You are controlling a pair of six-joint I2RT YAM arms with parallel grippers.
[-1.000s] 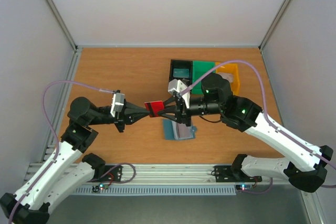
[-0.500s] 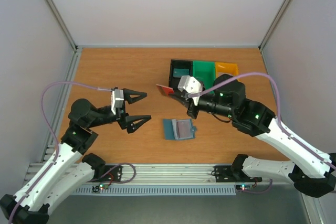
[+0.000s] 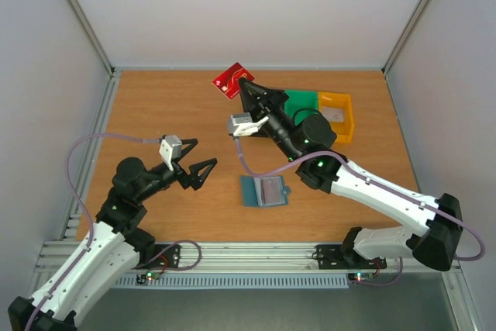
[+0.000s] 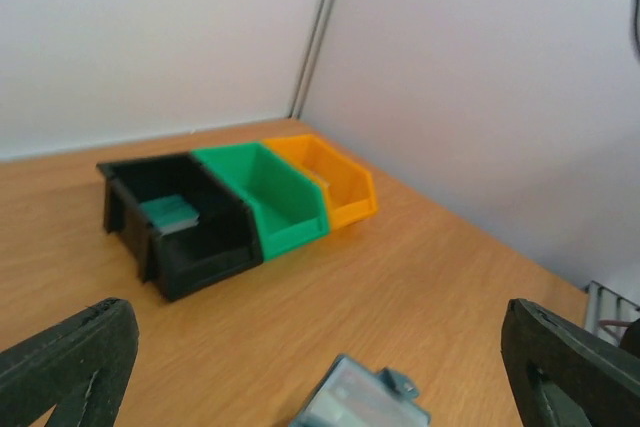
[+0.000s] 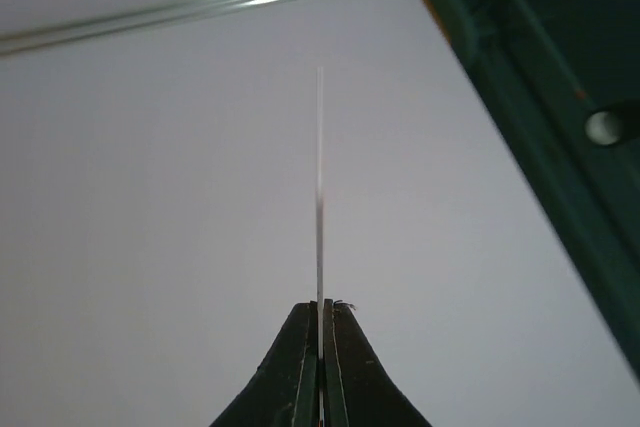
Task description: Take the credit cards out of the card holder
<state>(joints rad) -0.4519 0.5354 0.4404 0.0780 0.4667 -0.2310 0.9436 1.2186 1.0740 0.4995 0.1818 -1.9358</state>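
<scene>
One red credit card (image 3: 229, 81) sits pinched in the right gripper (image 3: 245, 82).

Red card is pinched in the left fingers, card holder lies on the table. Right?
Not quite. The red card is pinched in the right fingers, not the left. The right wrist view shows it edge-on between them. In the top view the left fingers stand open and empty. The card holder does lie on the table.

Bright even light, faint shadows, overhead view sharp, left wrist view blurry, credit card (image 5: 319, 197) edge soft
</scene>
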